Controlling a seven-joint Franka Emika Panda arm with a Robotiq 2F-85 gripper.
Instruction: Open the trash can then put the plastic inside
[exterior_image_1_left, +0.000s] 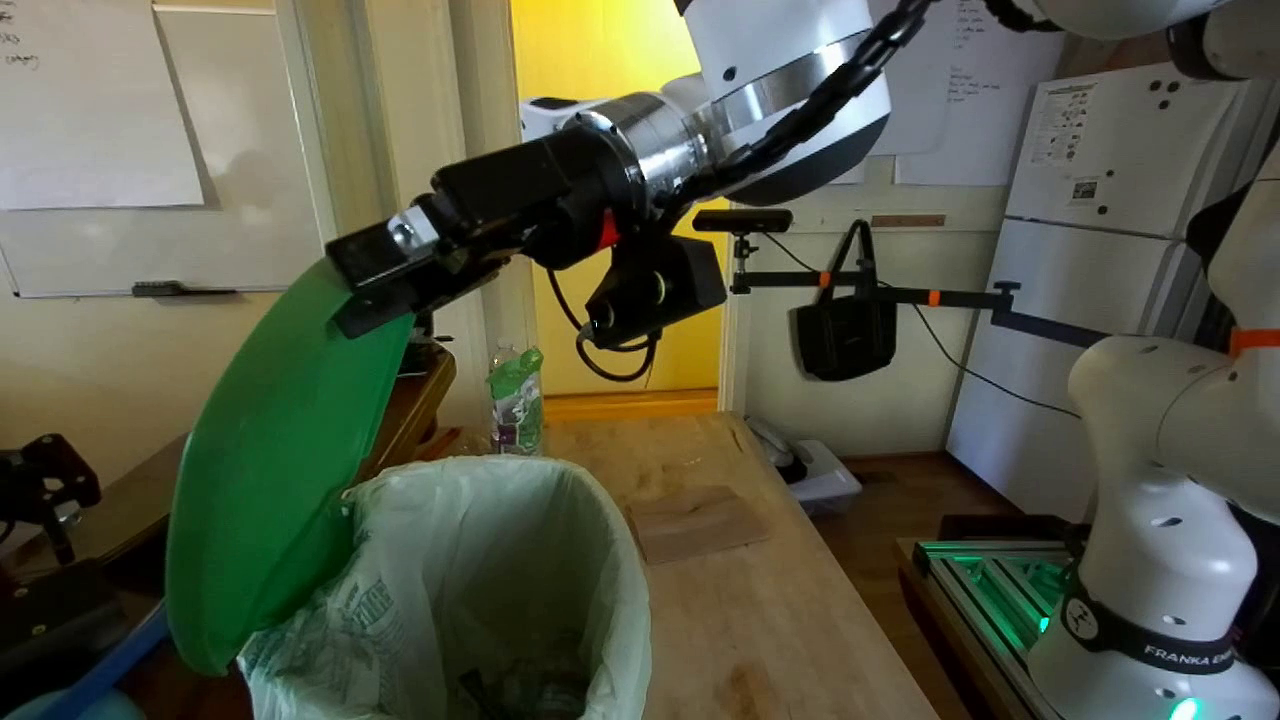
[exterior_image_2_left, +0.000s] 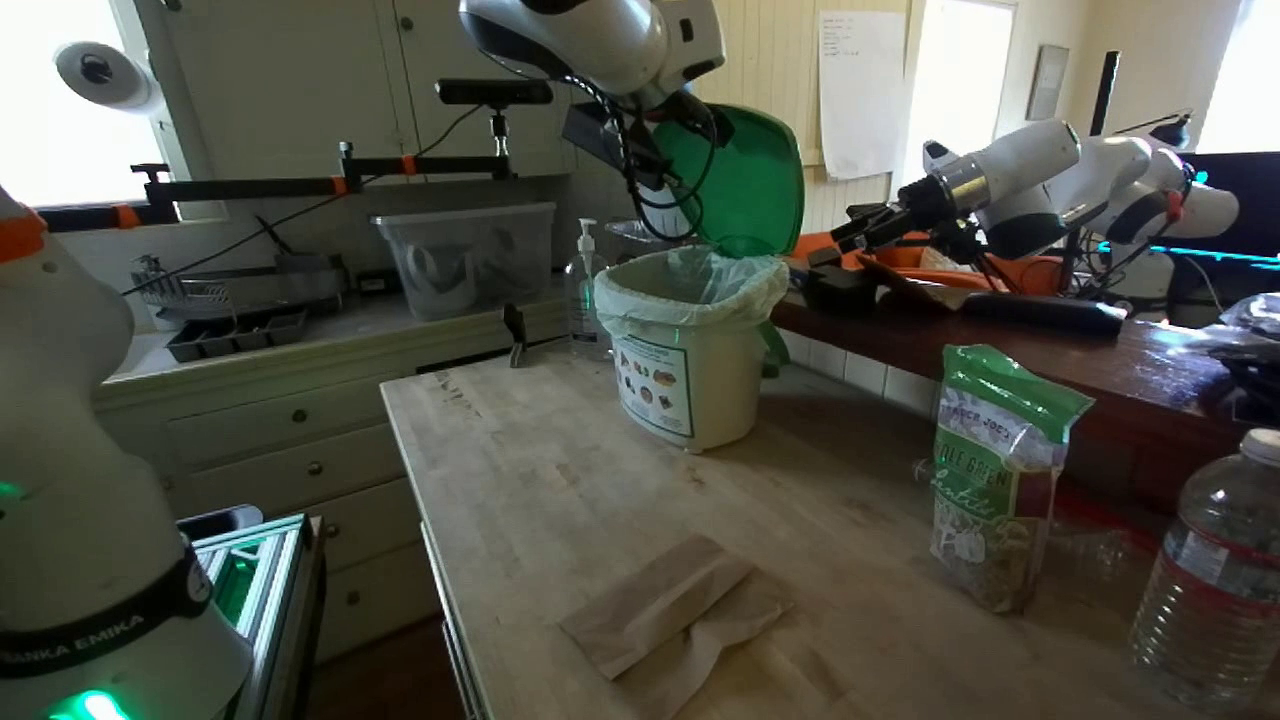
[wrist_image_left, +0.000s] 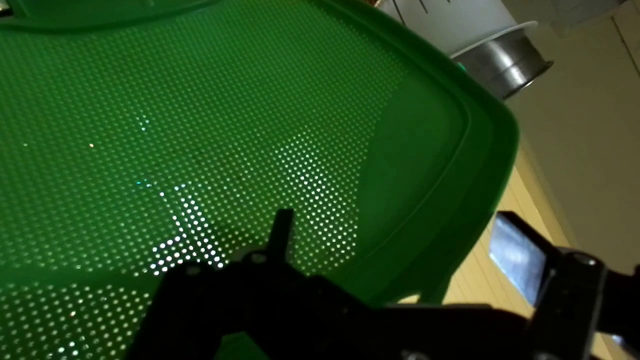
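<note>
Wrist view is showing the gripper (wrist_image_left: 395, 220) with its two fingers (wrist_image_left: 517, 259) spread wide apart, the rim of the perforated green lid (wrist_image_left: 412, 160) running between them; the views are not settling whether either finger is touching it. In both exterior views the trash can (exterior_image_2_left: 735, 400) is standing upright on the wooden table (exterior_image_2_left: 500, 470), its lid raised and leaning back from the mouth, and the gripper is hanging by the lid's upper edge. A pale bag liner (exterior_image_1_left: 375, 610) is covering the can's inside and folding over its rim. In an exterior view, dark items (exterior_image_1_left: 550, 692) are lying low within the liner, too dim to identify. A label (exterior_image_2_left: 655, 385) with small coloured pictures is facing outward on the can's whitish body. Creased brown paper (exterior_image_2_left: 665, 605) is lying flat on the table, apart from the can. Farther along, a green-topped Trader Joe's bag (exterior_image_2_left: 990, 490) is standing upright near a clear water bottle (exterior_image_2_left: 1215, 585) with a white cap. A pump bottle (exterior_image_2_left: 584, 300) is standing just beside the can, and another robot arm (exterior_image_2_left: 1030, 185) is reaching out above the dark counter (exterior_image_2_left: 1130, 368).
</note>
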